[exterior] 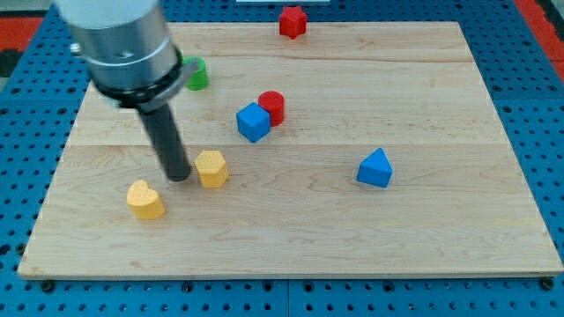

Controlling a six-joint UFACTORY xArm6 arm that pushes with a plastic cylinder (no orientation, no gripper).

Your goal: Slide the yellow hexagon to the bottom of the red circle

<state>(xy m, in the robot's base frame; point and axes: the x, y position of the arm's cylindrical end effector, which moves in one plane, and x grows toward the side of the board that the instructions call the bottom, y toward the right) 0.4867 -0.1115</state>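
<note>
The yellow hexagon [211, 168] lies left of the board's centre. The red circle [272, 106] sits above and to the right of it, touching a blue cube [253, 121] on its left. My tip [179, 177] stands on the board just left of the yellow hexagon, touching or nearly touching its left side. The rod rises up and to the left to the grey arm body.
A second yellow block [145, 199], heart-like in shape, lies below and left of my tip. A green block [196, 74] is partly hidden behind the arm. A blue triangle [375, 169] lies at the right. A red block [293, 21] sits at the top edge of the wooden board [441, 238].
</note>
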